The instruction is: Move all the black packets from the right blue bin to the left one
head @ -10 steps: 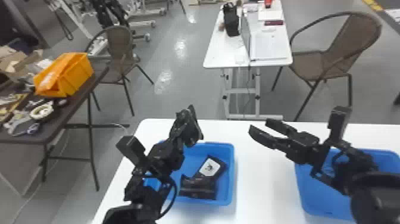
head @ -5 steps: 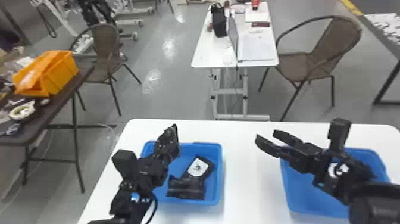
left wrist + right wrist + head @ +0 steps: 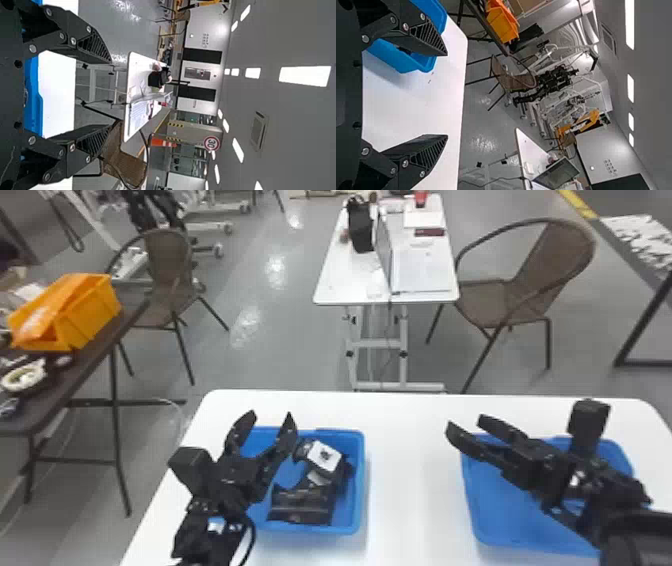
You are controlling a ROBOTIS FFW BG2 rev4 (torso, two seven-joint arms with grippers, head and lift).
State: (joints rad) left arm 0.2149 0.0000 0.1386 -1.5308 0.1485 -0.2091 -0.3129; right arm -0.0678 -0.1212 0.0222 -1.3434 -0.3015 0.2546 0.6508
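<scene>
Robotics lab or workshop: black robot (image 3: 556,81) among white wheeled frames (image 3: 212,226) far left, cluttered dark bench (image 3: 94,351) left, laptop (image 3: 558,174) on far bench (image 3: 340,285), grey floor (image 3: 280,355), ceiling light panels (image 3: 305,75), round red-rimmed sign (image 3: 212,143).

You are working in a brightly lit room. In your left wrist view, the white panel lights (image 3: 305,76) on the grey ceiling (image 3: 293,31) burn out to plain white, and your right wrist view catches fewer of them. Your head view shows glare in pale patches on the glossy floor (image 3: 245,325). The counter (image 3: 415,500) comes up almost flat white. In your right wrist view, a soft grey shadow lies on it, just beside the left blue bin (image 3: 395,59).
</scene>
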